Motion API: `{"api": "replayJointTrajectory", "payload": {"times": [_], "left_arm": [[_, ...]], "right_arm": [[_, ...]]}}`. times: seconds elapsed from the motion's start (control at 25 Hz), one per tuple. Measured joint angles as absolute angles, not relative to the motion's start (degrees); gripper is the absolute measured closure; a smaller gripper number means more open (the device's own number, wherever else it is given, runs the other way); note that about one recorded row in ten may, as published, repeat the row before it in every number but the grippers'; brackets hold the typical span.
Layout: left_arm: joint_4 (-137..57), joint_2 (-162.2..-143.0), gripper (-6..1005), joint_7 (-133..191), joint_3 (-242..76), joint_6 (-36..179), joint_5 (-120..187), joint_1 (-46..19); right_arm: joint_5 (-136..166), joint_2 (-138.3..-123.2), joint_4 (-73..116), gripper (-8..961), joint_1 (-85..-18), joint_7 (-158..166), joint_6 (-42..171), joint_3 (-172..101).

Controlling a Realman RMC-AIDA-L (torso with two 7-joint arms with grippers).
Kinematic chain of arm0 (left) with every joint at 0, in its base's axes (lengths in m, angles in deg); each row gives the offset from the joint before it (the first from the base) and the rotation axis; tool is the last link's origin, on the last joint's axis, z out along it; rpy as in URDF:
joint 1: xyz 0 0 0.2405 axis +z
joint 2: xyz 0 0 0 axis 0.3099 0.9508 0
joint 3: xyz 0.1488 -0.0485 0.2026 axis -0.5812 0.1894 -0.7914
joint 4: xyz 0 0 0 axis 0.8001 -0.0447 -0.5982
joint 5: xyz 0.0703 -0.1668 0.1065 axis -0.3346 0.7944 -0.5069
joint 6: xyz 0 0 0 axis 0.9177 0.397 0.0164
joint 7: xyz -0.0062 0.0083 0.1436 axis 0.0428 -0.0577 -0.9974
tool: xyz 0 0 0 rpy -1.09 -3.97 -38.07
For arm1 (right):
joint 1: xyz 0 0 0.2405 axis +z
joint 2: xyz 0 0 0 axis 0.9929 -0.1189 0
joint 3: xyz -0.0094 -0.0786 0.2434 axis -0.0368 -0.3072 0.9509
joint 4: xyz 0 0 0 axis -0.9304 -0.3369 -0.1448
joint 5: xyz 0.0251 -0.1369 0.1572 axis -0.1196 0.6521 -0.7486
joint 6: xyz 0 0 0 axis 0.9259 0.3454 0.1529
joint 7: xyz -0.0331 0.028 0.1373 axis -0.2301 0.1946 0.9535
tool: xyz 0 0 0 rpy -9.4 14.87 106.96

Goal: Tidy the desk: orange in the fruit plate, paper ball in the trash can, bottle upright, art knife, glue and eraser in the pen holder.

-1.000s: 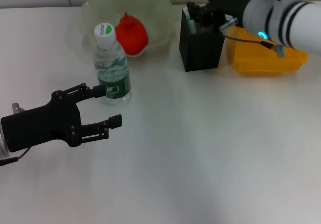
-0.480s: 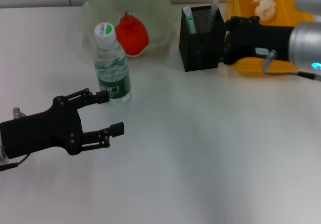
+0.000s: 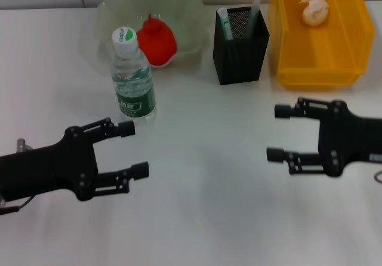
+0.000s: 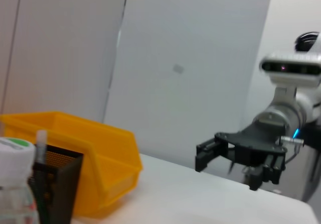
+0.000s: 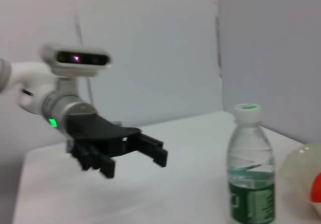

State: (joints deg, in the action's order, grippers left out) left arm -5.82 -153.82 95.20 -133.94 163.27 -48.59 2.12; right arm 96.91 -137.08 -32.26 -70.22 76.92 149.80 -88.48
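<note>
Left gripper (image 3: 136, 148) well above the table (image 3: 203, 212) near its left edge, fingers spread wide, nothing between them; seen again from the right wrist view (image 5: 145, 151), likewise open. Right gripper (image 3: 279, 132) over the right half of the table, toward the right edge, fingers parted and empty; also visible from the left wrist view (image 4: 210, 151).

Bottle (image 3: 132, 78) upright with white cap on, standing toward the far left part of the table, just in front of the fruit plate (image 3: 119, 9), near the left gripper's upper finger but apart from it. Orange (image 3: 157, 39) resting inside the fruit plate, by the far edge of the table. Pen holder (image 3: 239, 45) black, at the far edge near the middle, with 2 slim items standing in it: 1 with green markings at its left side, 1 grey leaning at its right; which is knife or glue cannot be told. Trash can (image 3: 316, 69) yellow, at the far right corner, just beside the pen holder, with the paper ball (image 3: 314, 11) lying inside.
</note>
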Motion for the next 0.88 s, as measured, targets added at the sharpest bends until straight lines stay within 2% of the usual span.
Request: {"api": "replayJointTrajectory", "payload": {"times": [0.28, 0.6, 0.76, 0.88], "left_arm": [[-6.36, -152.17, 155, 98.46, -133.98, 166.95, -51.58, 1.38], [-6.68, -151.57, 155, 100.31, -133.52, 167.05, -55.74, -0.65], [-6.67, -150.38, 155, 102.55, -133.51, 168.79, -57.64, -2.0], [-6.67, -150.28, 155, 102.65, -133.48, 168.83, -57.66, -2.04]], "right_arm": [[101.25, -136.56, -28.76, 161, -70.38, 73.26, 154.31, -86.87], [104.84, -136.07, -28.54, 159, -69.4, 74.29, 155.27, -86.78], [105.19, -135.54, -27.11, 159, -68.29, 74.41, 156.07, -86.75], [105.22, -135.5, -26.8, 159, -68.02, 74.41, 156.03, -86.73]]}}
